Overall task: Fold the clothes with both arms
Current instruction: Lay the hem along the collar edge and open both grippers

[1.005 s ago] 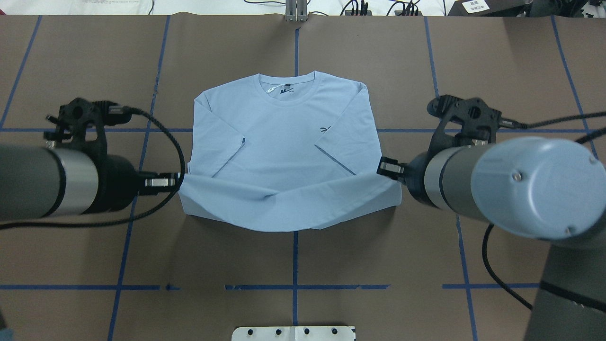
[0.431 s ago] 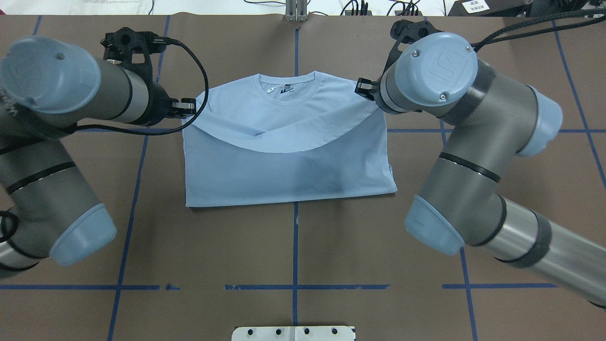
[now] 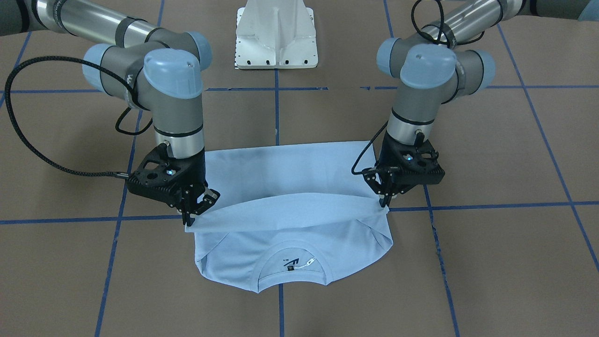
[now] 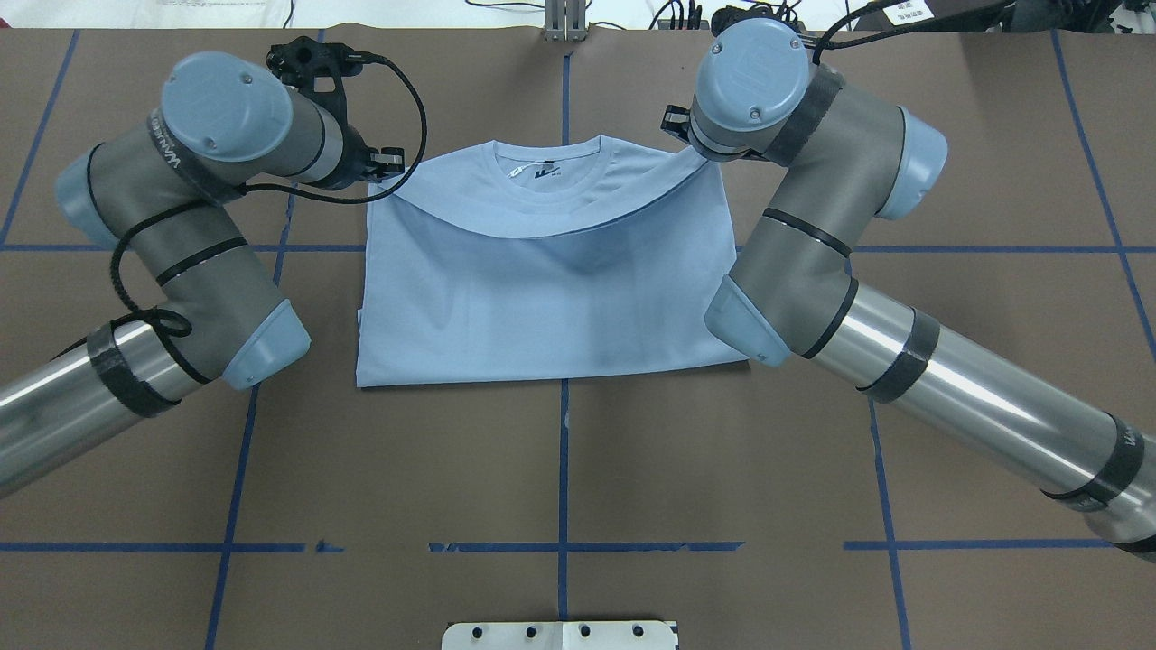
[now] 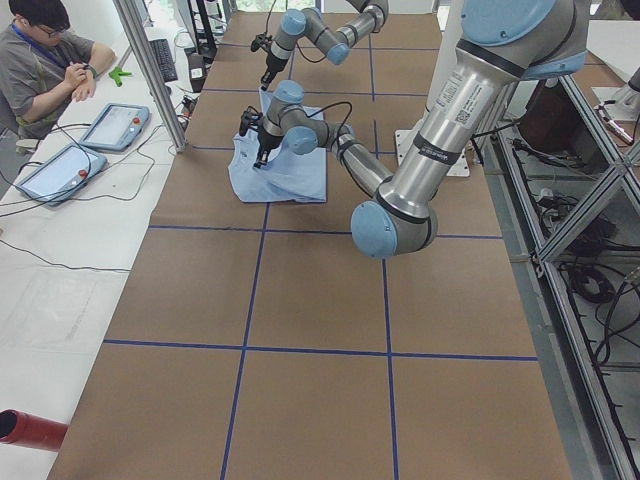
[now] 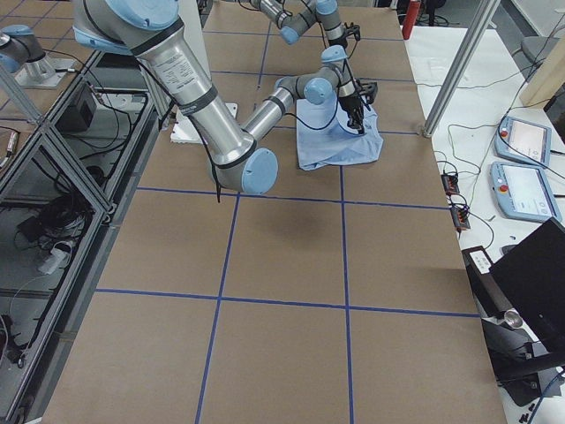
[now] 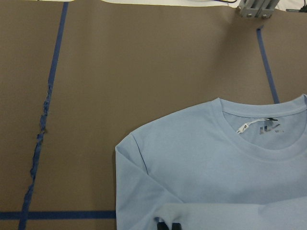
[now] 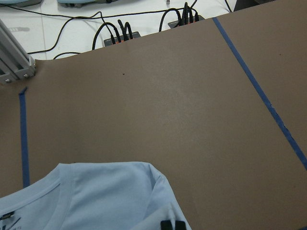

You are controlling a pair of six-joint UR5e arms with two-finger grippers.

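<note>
Left claw [image 3: 386,200] and right claw [image 3: 191,214] each gripped a hem corner of the T-shirt [image 3: 290,173] — the 2 pointed downward, I saw.

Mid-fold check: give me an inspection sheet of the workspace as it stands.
Surface: brown paper-covered table with a blue tape grid, lying flat.
Job's things: light blue short-sleeved T-shirt, hem folded up over the chest and sagging between the grippers; collar uncovered.
Clutter: nothing seen.
Grippers: left gripper and right gripper each shut on a hem corner near a shoulder.
Cables: a black braided cable loops from each wrist.
Surroundings: white pedestal base; seated person at a white side table.
</note>
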